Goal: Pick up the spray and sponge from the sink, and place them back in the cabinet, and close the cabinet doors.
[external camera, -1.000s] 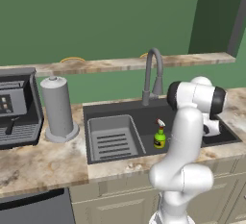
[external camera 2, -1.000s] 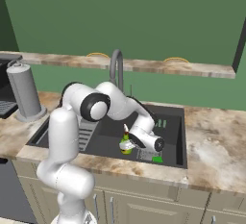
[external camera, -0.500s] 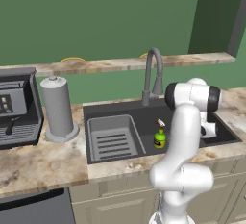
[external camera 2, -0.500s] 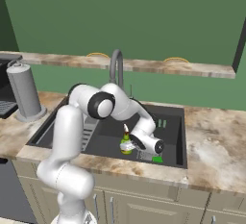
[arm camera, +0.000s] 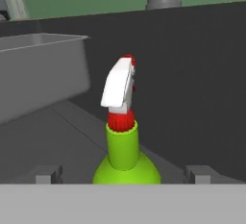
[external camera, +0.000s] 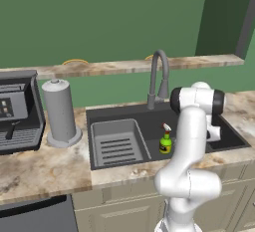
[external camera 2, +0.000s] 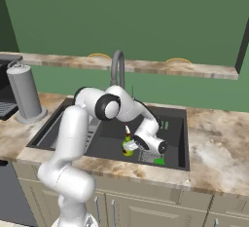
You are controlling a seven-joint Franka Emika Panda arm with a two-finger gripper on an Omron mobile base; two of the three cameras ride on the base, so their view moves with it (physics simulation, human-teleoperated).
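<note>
Jaws of my two-finger gripper [arm camera: 123, 179] stand wide apart, holding nothing, with the small lime-green spray bottle [arm camera: 124, 141] and its white-and-red trigger nozzle upright between my fingertips [arm camera: 46, 174]. That bottle stands inside the dark-grey rectangular sink [external camera: 149, 119], just right of the grey ribbed inner tray [external camera: 117, 142]. A small flat green sponge [external camera 2: 159, 161] lies in the sink near the bottle, beside my hand.
</note>
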